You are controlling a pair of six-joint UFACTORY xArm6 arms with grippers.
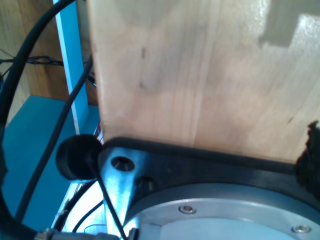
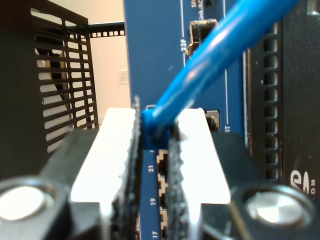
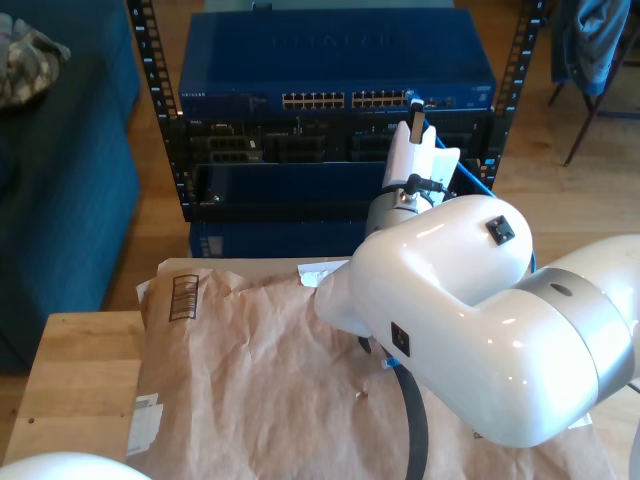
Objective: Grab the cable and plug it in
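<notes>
Nearest to you in the second wrist view, my second gripper (image 2: pixel 152 165) is clenched on the cable (image 2: pixel 220 55): two white, flat-faced fingers (image 2: pixel 112 150) lined with rough black ridged padding pinch its end between them. The cable is a smooth, glossy, bright-blue round cord that rises from the jaws and runs off toward the upper edge of that view. Just behind the jaws stands the matte blue face of a network switch (image 2: pixel 155 55), with small square ports numbered 17, 19 and 21 showing in the gap between the fingers. You cannot tell whether the plug sits in a port yet.

In the exterior view you see the same gripper (image 3: pixel 412 125) at the right end of the switch's (image 3: pixel 335 65) row of ports, carried by a bulky, smooth white arm (image 3: pixel 470 310) with a grey metal ring. Below the arm lies crumpled brown paper (image 3: pixel 250 380), creased all over, spread on a pale wooden tabletop (image 3: pixel 70 390). The switch sits in a black perforated metal rack (image 3: pixel 300 160) on a wooden floor (image 3: pixel 570 200).

The first wrist view faces a pale, smooth-grained wooden board (image 1: pixel 200 75) with a black cable (image 1: pixel 30 60) curving beside it; my first gripper is released.
</notes>
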